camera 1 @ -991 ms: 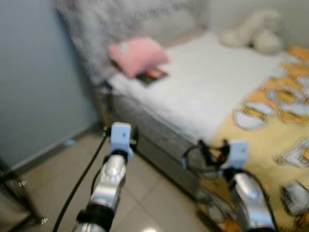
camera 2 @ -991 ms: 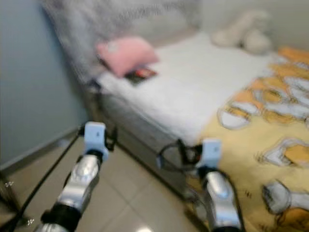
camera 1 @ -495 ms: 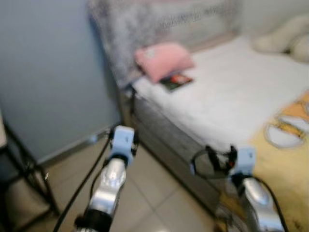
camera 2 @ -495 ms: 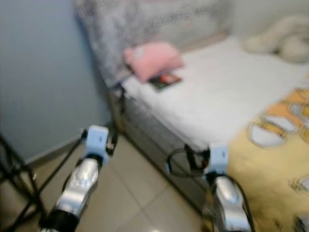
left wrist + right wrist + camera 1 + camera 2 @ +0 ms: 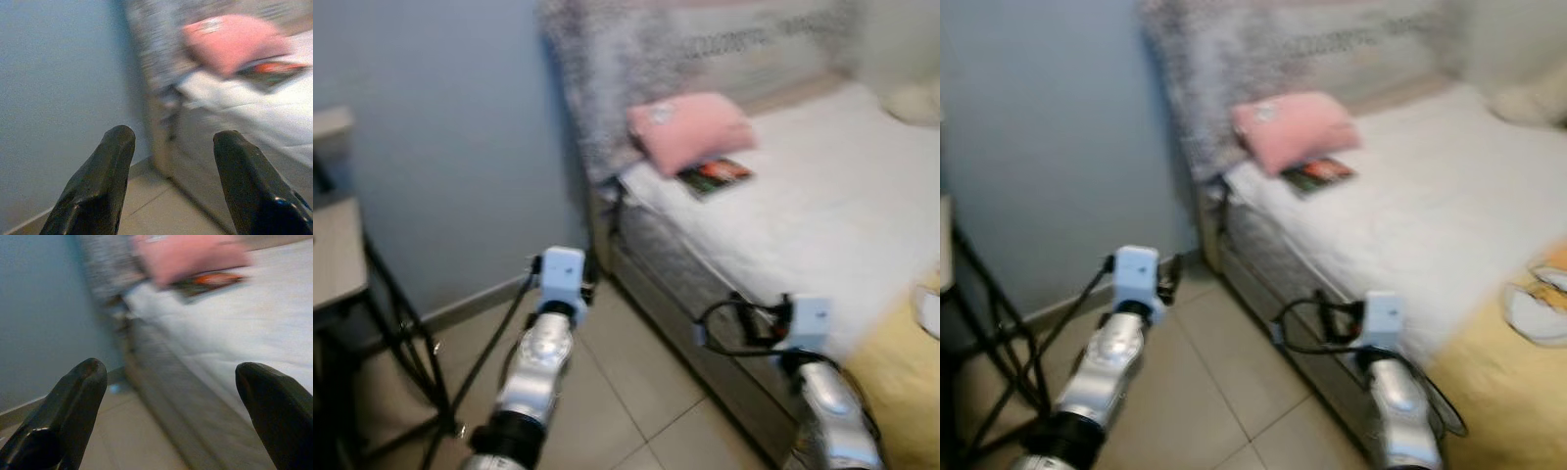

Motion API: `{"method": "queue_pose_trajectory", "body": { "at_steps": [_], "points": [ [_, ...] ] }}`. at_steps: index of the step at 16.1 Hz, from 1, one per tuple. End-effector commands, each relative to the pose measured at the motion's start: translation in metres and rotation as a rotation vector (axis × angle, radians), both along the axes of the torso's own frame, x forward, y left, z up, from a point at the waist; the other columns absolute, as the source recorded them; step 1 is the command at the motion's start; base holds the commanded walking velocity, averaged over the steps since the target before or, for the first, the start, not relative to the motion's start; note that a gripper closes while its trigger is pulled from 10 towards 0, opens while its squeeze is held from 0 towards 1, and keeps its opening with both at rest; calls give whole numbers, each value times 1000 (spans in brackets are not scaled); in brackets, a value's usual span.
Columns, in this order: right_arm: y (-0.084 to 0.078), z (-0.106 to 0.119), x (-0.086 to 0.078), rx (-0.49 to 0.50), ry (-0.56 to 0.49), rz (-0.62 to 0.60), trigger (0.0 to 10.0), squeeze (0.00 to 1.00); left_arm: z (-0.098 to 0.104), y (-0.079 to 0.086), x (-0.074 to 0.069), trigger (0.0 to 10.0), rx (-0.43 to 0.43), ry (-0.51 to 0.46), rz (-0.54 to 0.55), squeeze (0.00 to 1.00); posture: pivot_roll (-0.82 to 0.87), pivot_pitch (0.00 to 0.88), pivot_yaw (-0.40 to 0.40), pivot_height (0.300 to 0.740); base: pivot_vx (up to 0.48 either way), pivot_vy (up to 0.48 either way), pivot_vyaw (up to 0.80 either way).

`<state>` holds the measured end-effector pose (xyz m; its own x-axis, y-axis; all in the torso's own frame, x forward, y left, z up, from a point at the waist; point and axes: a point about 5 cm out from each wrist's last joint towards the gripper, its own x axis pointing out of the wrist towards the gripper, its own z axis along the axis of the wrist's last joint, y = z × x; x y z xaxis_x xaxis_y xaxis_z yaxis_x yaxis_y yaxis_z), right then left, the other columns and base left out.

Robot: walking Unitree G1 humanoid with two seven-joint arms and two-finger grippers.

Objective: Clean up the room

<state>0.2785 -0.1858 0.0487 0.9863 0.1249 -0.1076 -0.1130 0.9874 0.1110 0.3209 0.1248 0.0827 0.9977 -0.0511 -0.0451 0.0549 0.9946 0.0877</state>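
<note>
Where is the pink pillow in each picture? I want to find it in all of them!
Left eye view: pink pillow sits upper middle, at the head of the bed.
Right eye view: pink pillow upper middle.
Left wrist view: pink pillow beyond the open black fingers.
Right wrist view: pink pillow likewise.
Shared landmark: the dark book lying right beside it.
</note>
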Motion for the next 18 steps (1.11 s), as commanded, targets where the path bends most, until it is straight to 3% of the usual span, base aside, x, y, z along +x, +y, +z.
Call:
{"method": "queue_pose_trajectory", "body": {
  "at_steps": [1, 6, 8, 10, 15, 17, 18],
  "points": [
    [0, 2, -2, -14, -9, 19, 10000, 0, 1, 4, 0, 10000, -11, 4, 25, 0, 86, 0, 51, 740, 420, 0, 438],
    [3, 1, -8, -7, -9, 36, 10000, 0, -11, 15, -22, 10000, 90, 25, -23, 0, 86, 0, 61, 740, 0, 0, 425],
    [4, 0, -7, -11, 0, 52, 10000, 0, 4, -1, -12, 10000, 61, -31, -47, 0, 87, 0, 60, 740, 144, 0, 419],
    [5, 0, -6, -15, 3, 60, 10000, 0, 7, -4, -5, 10000, 65, -22, -20, 0, 83, 0, 62, 740, 371, -300, 419],
    [7, 0, -8, -24, 11, 83, 10000, 0, 1, -6, -8, 10000, 52, 25, -15, 0, 78, 0, 62, 740, 371, -300, 251],
    [6, 3, -6, -53, -15, 75, 10000, 0, -9, -15, -11, 10000, 49, 74, -67, 0, 84, 0, 57, 740, 139, -195, 0],
    [6, 2, -3, -42, -8, 41, 10000, 0, -6, -17, -11, 10000, 49, 53, -89, 0, 101, 0, 48, 740, 0, 0, 0]
  ]
}}
